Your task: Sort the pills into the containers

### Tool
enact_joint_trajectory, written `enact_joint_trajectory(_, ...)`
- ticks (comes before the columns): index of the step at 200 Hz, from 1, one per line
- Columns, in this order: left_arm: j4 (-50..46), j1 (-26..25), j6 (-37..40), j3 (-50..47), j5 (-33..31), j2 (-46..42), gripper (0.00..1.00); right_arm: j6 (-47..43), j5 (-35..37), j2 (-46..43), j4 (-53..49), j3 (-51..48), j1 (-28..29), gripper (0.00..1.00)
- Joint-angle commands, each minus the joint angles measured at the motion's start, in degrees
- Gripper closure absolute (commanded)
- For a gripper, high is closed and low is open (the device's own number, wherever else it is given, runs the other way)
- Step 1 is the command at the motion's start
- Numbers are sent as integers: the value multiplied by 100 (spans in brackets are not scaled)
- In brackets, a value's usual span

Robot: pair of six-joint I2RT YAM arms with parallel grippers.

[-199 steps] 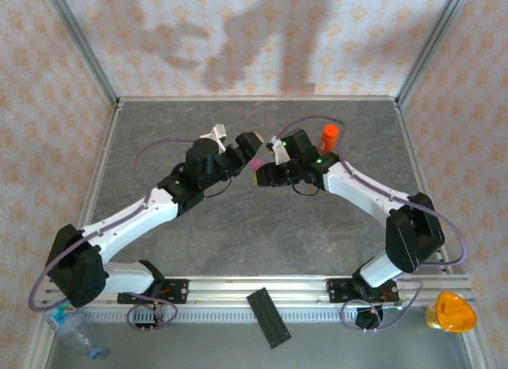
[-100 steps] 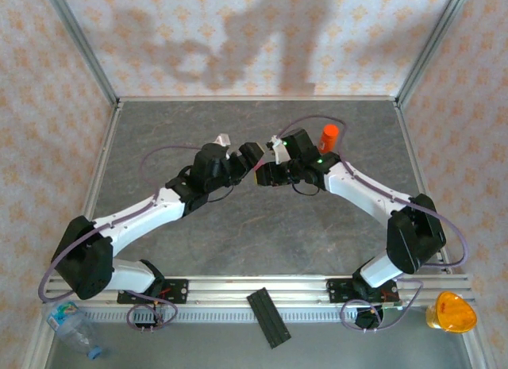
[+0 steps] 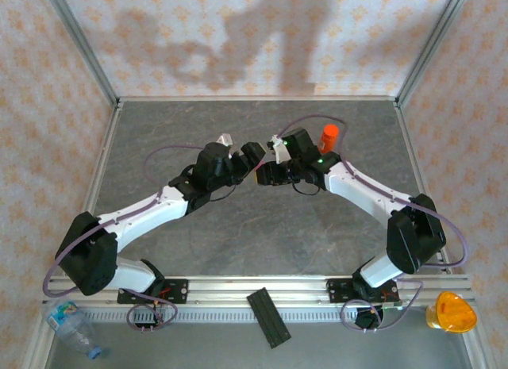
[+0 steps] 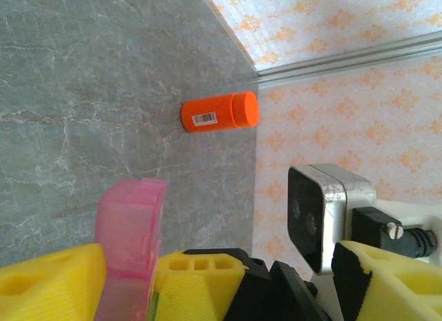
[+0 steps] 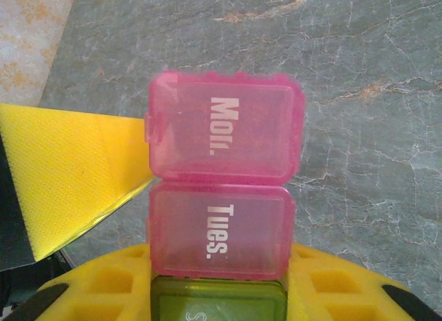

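containers (image 5: 221, 197) prob light, stiff, slick plastic; right gripper (image 5: 219, 276) clamped on Tues/green end; left gripper (image 3: 254, 156) at Mon end, open; pinch side walls

bright, even light; blurry arm shadows on the back wall (image 3: 254, 44); wrist views sharp.

The containers (image 5: 222, 176) are held above mid-table (image 3: 238, 242) between the left gripper (image 3: 252, 154) and the right gripper (image 3: 267, 174), with the bottle (image 3: 328, 136) behind the right gripper.
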Motion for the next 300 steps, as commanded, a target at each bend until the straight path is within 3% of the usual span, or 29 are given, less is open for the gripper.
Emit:
enact_joint_trajectory(1, -16, -77, 8, 190, -188, -132, 17, 32, 2, -102, 129, -37, -2, 72)
enact_joint_trajectory(28, -233, -86, 84, 78, -392, -364, 17, 61, 7, -100, 166, -57, -2, 72)
enact_joint_trajectory(198, 367, -148, -213, 19, -104, 43, 20, 93, -33, -67, 170, 3, 6, 73)
enact_joint_trajectory(300, 428, -200, -197, 450, -43, 136, 20, 94, -33, 6, 229, -99, 32, 73)
